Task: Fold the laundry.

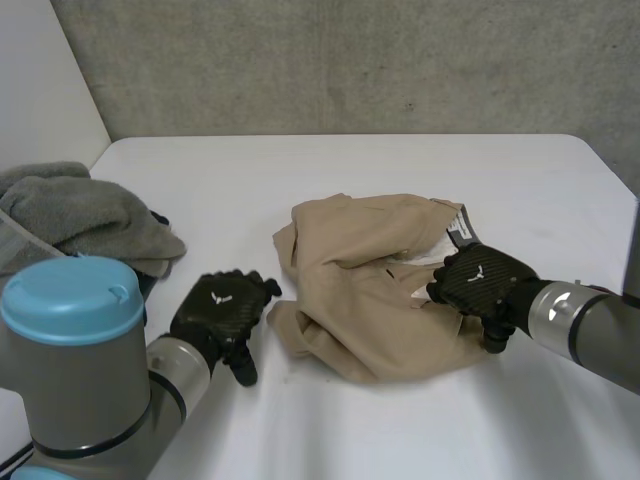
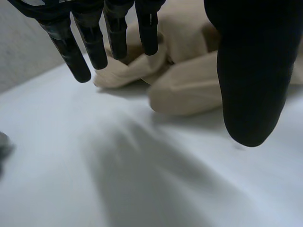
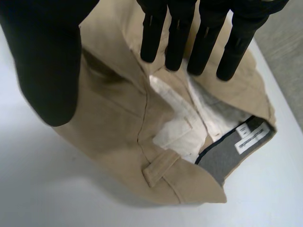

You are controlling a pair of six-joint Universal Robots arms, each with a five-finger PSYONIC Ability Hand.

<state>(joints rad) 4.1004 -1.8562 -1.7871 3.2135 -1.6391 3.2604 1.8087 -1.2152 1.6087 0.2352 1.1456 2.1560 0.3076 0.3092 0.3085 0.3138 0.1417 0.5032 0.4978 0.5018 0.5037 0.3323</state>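
Tan trousers [image 1: 370,290] lie crumpled at centre frame on the white table [image 1: 350,170]. The right hand [image 1: 480,285] is over their right side. The left hand [image 1: 222,310], lower left, is over bare table just beside the cloth.

The right wrist view adds the opened waistband: white pocket lining [image 3: 175,123], a grey inner band with a label [image 3: 248,139], and a belt loop [image 3: 161,169].

Both hands are slack, with fingers straight and thumbs apart, gripping nothing. Whether the right fingertips touch the cloth is unclear.

Grey towels [image 1: 70,215] are heaped at the left edge.
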